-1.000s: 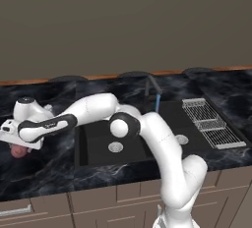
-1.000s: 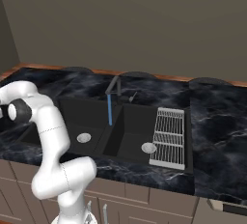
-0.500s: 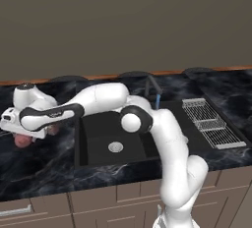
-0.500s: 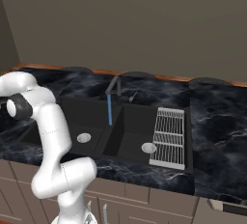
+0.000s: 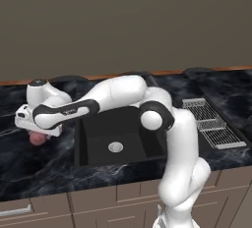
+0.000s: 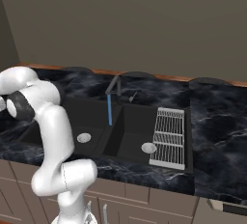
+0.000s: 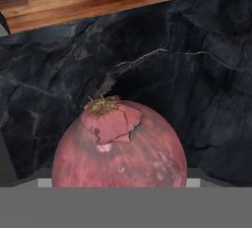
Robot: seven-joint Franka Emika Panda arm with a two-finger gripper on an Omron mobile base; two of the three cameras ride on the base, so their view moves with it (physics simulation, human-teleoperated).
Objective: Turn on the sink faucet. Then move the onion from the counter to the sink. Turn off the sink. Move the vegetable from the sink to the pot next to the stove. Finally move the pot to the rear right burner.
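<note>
— Onion, the reddish-pink round ball [image 7: 119,146], where is it?
— Above the glossy black marble countertop [image 5: 29,165], left of the matte black double sink [image 5: 98,141]; the pincer [image 5: 35,132] is holding it.

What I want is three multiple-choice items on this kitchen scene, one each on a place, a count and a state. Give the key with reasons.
1. The onion is: A in the sink; B above the counter left of the sink; C on the floor.
2. Drains in the sink: A one; B two; C three.
3. The faucet is: A running; B off; C snapped off.
Key: B, it is held above black marble; B, one silver drain per basin; A, a blue stream falls from the spout.
</note>
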